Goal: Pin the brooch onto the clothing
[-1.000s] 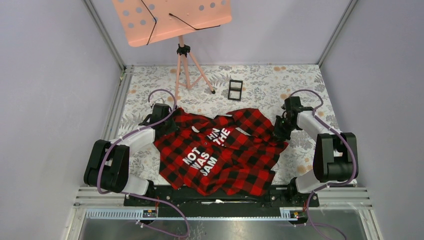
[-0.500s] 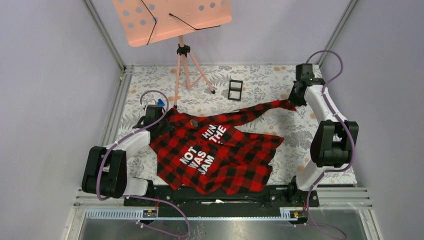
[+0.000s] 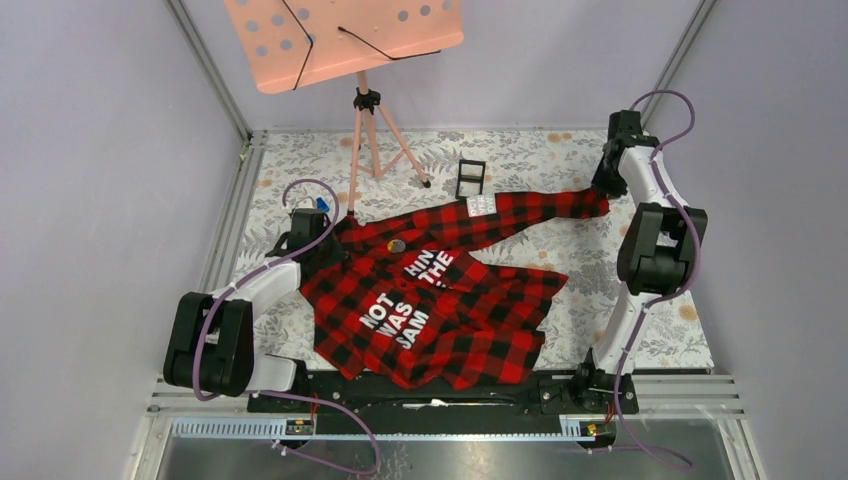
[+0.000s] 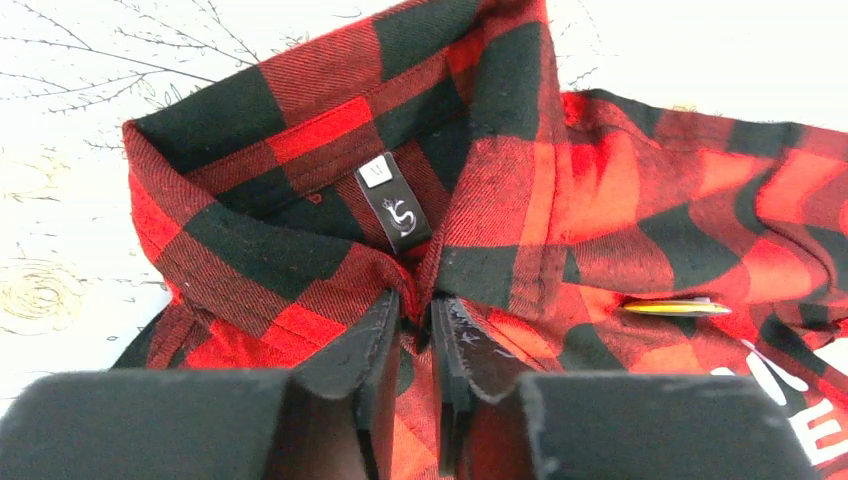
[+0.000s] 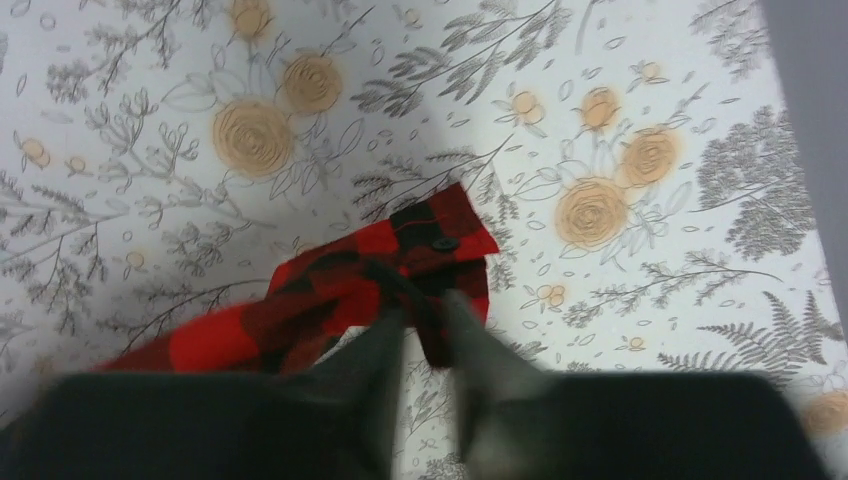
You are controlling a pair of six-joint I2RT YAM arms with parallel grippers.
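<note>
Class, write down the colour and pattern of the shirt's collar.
On the shirt, the collar is red-and-black check, clearest in the left wrist view.

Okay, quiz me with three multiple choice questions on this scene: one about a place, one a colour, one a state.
1. Where is the brooch? A on the bare table; B on the shirt near the collar; C in a gripper.
2. What colour is the music stand? A pink; B green; C blue.
3. The right gripper is: A open; B shut on the brooch; C shut on the shirt's sleeve.
B, it lies on the plaid; A, its desk is pink; C, it pinches the cuff.
</note>
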